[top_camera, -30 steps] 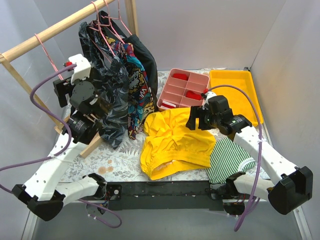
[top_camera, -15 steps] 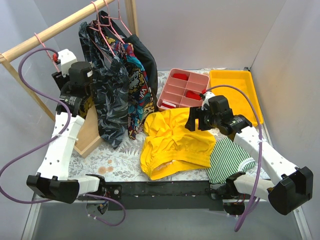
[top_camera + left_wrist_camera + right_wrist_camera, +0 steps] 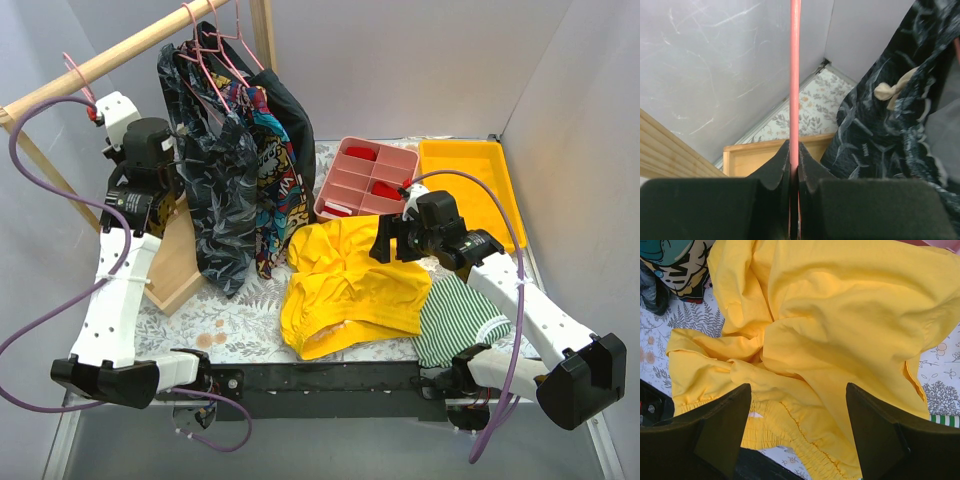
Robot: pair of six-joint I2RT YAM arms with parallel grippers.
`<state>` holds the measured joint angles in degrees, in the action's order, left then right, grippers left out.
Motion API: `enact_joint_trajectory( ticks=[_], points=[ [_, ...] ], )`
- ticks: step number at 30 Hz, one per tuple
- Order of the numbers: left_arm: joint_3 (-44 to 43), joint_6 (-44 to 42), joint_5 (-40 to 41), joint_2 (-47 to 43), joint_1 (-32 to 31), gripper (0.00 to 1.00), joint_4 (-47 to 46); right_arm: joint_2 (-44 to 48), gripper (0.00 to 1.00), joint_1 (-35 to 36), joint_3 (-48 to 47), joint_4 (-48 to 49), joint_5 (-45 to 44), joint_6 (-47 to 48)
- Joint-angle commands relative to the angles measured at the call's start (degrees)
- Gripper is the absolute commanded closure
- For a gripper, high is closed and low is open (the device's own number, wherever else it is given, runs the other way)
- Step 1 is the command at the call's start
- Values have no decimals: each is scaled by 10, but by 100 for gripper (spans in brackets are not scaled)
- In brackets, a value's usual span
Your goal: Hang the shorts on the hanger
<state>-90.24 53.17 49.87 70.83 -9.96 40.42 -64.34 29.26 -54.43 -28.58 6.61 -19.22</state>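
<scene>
The pink wire hanger (image 3: 73, 70) hooks over the wooden rail at the upper left. My left gripper (image 3: 101, 113) is raised beside it and shut on its wire. In the left wrist view the hanger (image 3: 795, 75) runs straight up out of the closed left gripper (image 3: 794, 152). The yellow shorts (image 3: 345, 285) lie crumpled on the table's middle, waistband toward the near edge. My right gripper (image 3: 386, 240) hovers well above their far right part, open. In the right wrist view the shorts (image 3: 840, 315) fill the frame under the open right gripper (image 3: 797, 390), which holds nothing.
Dark patterned garments (image 3: 235, 170) hang on pink hangers from the wooden rail (image 3: 130, 48). A wooden box (image 3: 175, 265) sits under them. A pink compartment tray (image 3: 365, 178) and a yellow tray (image 3: 470, 185) stand at the back. A green-and-white striped cloth (image 3: 460, 320) lies right of the shorts.
My left arm dipped and swung left toward the rail, and its gripper closed on the hanger's wire. The right arm barely moved and stayed open.
</scene>
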Motion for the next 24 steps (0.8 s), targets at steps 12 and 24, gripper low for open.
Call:
enact_joint_trajectory(
  ticks=[12, 24],
  points=[
    [-48, -20, -92, -53, -40, 100, 30, 12, 16, -3, -10, 6, -6, 8],
    [-14, -3, -194, -133, -88, 100, 81, 18, 16, -3, -4, 6, -24, 7]
  ],
)
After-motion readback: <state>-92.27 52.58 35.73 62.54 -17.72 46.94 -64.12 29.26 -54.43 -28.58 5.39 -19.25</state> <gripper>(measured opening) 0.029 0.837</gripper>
